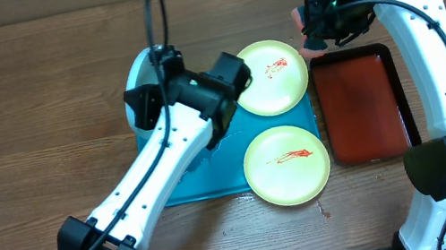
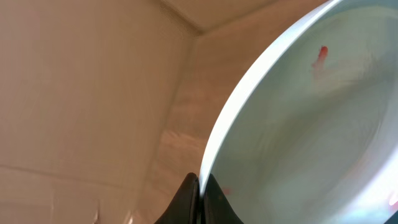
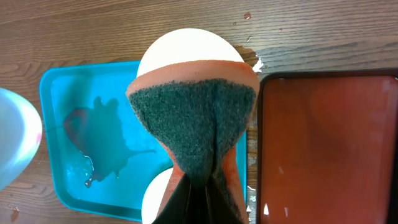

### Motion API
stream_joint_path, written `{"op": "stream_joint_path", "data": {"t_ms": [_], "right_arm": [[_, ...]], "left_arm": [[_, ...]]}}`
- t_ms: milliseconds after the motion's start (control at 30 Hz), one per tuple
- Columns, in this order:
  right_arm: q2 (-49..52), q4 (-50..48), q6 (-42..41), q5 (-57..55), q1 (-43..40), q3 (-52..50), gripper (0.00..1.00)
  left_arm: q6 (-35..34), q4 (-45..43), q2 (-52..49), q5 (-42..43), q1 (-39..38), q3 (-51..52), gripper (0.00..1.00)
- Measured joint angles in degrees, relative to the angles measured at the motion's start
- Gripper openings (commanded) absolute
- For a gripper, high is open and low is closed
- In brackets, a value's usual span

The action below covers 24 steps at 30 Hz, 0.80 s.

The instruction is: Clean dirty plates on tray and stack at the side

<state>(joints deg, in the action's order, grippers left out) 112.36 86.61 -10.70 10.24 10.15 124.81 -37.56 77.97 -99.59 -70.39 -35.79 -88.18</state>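
Observation:
My left gripper [image 1: 142,105] [image 2: 200,184] is shut on the rim of the pale blue-white plate [image 1: 138,71] [image 2: 311,124]. It holds that plate tilted above the left end of the teal tray [image 1: 205,178] [image 3: 62,93]. Small red spots show on the plate. Two yellow-green plates, one at the back [image 1: 272,76] [image 3: 186,43] and one at the front [image 1: 287,165] [image 3: 155,199], lie on the tray's right side with red sauce smears. My right gripper [image 1: 318,29] [image 3: 202,186] is shut on an orange sponge with a green scouring face [image 1: 300,19] [image 3: 193,118], raised behind the tray's right end.
A dark red, black-rimmed tray [image 1: 363,103] [image 3: 323,143] lies right of the teal tray, and nothing lies in it. A puddle of reddish water [image 3: 99,130] sits on the teal tray's bare floor. Wooden tabletop surrounds both trays.

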Motion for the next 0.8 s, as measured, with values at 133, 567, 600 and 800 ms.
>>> {"op": "stream_joint_path", "data": {"t_ms": [133, 567, 600, 800], "right_arm": [[0.0, 0.07, 0.02, -0.02, -0.07, 0.0, 0.04], [0.0, 0.96, 0.04, -0.02, -1.16, 0.0, 0.04], [0.0, 0.96, 0.02, -0.07, -1.16, 0.0, 0.04], [0.0, 2.43, 0.07, -2.47, -1.18, 0.0, 0.04]], "left_arm": [[-0.02, 0.02, 0.0, -1.88, -1.53, 0.0, 0.04], [-0.15, -1.11, 0.0, 4.85, -1.27, 0.0, 0.04], [-0.15, -1.57, 0.0, 7.34, -1.07, 0.0, 0.04], [5.2, -6.51, 0.0, 31.95, 1.95, 0.07, 0.04]]}}
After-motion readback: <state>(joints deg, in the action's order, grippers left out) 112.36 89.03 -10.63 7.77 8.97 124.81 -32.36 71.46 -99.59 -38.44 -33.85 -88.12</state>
